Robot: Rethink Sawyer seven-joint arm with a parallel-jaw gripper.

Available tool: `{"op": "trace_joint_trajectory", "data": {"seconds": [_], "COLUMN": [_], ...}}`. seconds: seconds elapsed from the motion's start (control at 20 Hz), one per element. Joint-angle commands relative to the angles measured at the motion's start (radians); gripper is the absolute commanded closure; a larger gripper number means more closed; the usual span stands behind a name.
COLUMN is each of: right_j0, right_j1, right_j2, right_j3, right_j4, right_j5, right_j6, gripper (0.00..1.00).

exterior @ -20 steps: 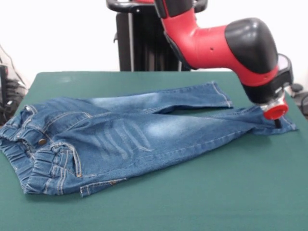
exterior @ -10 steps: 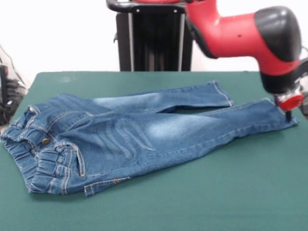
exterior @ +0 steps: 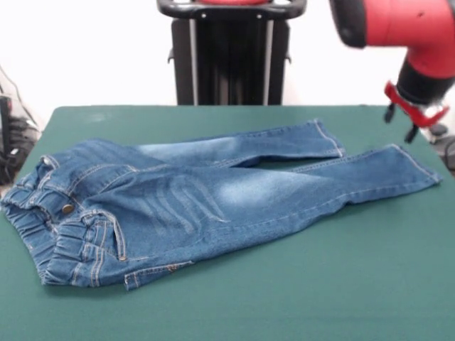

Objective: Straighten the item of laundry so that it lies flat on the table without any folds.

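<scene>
The item of laundry, a small pair of blue denim jeans (exterior: 192,202), lies on the green table (exterior: 298,291). Its elastic waistband (exterior: 43,227) is bunched at the left, with a metal button (exterior: 67,209) showing. A folded flap sits at the lower left hip. Both legs stretch to the right; the near leg's hem (exterior: 419,170) lies close to the table's right edge and the far leg's hem (exterior: 328,139) lies behind it. My gripper (exterior: 401,123) hangs above and behind the near hem, clear of the cloth. It is open, with nothing between its black fingertips (exterior: 412,133).
The black pedestal (exterior: 231,57) stands behind the table's far edge. Dark cables (exterior: 11,142) hang beside the table's left side, and a dark object (exterior: 448,149) shows at the right edge. Bare green cloth spreads in front of the jeans.
The gripper pulled the near leg's hem to the right, stretching that leg out, then let go and rose up off the cloth. The waistband shifted slightly right.
</scene>
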Motion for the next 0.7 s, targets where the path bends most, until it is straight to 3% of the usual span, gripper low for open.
{"op": "trace_joint_trajectory", "data": {"seconds": [0.05, 0.2, 0.45, 0.7], "right_j0": [0.007, -0.015, -0.081, -0.077], "right_j1": [-0.059, -0.105, -0.221, -0.293], "right_j2": [-0.216, -0.215, -0.174, -0.254], "right_j3": [-0.13, -0.108, -0.067, -0.045], "right_j4": [-0.091, -0.105, -0.105, -0.186], "right_j5": [0.153, 0.133, 0.207, 0.122], "right_j6": [0.198, 0.165, 0.066, 0.042], "gripper": [0.0, 0.0, 0.0, 0.0]}}
